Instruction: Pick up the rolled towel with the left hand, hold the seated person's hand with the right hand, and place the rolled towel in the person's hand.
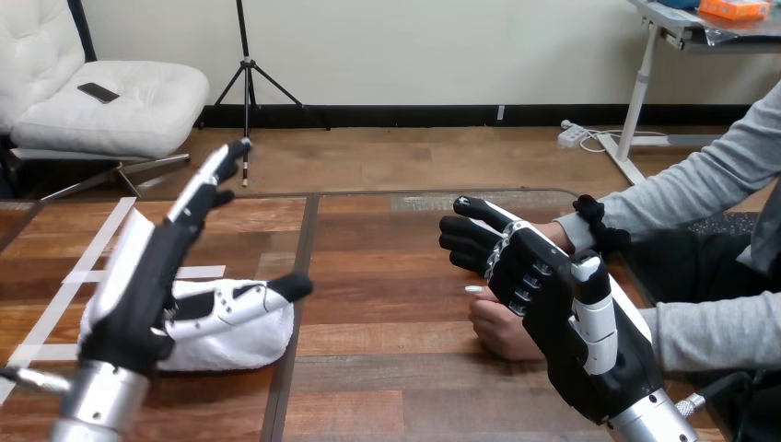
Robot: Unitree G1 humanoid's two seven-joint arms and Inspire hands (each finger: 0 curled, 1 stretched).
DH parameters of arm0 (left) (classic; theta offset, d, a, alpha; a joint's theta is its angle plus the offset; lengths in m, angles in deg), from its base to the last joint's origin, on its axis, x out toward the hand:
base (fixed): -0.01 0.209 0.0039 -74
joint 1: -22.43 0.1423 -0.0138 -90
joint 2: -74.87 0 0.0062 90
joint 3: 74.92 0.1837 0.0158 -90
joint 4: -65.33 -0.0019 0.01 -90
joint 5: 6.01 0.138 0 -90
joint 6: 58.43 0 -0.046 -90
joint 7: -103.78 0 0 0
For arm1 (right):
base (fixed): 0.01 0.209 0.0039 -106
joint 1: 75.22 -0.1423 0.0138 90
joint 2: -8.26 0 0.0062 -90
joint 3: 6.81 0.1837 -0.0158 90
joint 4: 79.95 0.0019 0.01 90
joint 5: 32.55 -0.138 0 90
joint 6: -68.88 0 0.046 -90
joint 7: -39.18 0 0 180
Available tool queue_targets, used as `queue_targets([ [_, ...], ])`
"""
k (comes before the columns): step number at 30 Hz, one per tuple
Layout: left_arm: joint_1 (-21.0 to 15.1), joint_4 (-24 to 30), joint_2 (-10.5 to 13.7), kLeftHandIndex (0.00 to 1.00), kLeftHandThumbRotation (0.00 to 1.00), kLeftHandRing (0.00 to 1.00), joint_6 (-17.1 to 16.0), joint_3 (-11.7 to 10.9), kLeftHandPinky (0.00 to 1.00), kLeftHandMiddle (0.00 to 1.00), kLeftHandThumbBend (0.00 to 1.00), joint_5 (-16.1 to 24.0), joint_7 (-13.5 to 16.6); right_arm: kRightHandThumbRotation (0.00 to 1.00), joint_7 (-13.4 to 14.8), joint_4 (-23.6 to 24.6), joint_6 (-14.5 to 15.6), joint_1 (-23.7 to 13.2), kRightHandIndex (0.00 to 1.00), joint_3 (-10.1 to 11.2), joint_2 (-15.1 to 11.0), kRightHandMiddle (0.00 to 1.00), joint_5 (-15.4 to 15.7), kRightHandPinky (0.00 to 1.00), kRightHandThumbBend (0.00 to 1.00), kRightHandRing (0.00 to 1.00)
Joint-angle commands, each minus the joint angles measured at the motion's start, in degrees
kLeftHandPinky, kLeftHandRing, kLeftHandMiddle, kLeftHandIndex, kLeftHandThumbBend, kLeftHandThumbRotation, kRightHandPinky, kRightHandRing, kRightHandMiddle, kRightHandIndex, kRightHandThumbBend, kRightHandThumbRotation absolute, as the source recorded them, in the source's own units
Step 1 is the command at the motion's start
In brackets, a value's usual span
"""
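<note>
The white rolled towel (241,339) lies on the wooden table (387,276) at the near left. My left hand (138,295) stands open right beside and over it, fingers straight and pointing up and away, thumb stretched across the towel's top. My right hand (553,304) is open at the right, its fingers reaching left. The person's hand (502,330) rests curled on the table just beneath it; I cannot tell whether they touch. The wrist of the person's other arm (564,235) shows behind my right hand's fingers, its hand mostly hidden.
White tape strips (92,274) mark the table's left part, beside the towel. A dark seam (302,267) runs front to back between the towel and the person's hands. The person's grey-sleeved arms (709,336) come in from the right edge.
</note>
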Motion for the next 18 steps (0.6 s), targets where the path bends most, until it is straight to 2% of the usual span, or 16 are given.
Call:
queue_targets([
  [1,-4.6,0.4,3.7,0.92,0.50,0.93,1.1,-0.7,0.87,0.95,1.00,1.7,-0.1,1.00,0.4,0.3,-1.4,-4.2,0.87,0.8,0.3,0.85,-0.7,0.91,0.93,0.87],
  [11,-5.9,0.9,7.7,0.94,0.52,0.92,4.1,-0.5,0.82,0.96,1.00,6.0,0.2,1.00,0.4,0.0,-1.8,-4.3,0.86,0.9,0.2,0.85,-0.6,0.91,0.93,0.87],
  [18,-7.5,1.5,10.6,0.96,0.57,0.92,7.8,0.4,0.79,0.97,1.00,13.5,1.5,1.00,0.1,0.3,-1.6,-4.4,0.86,0.9,0.2,0.85,-0.9,0.91,0.92,0.87],
])
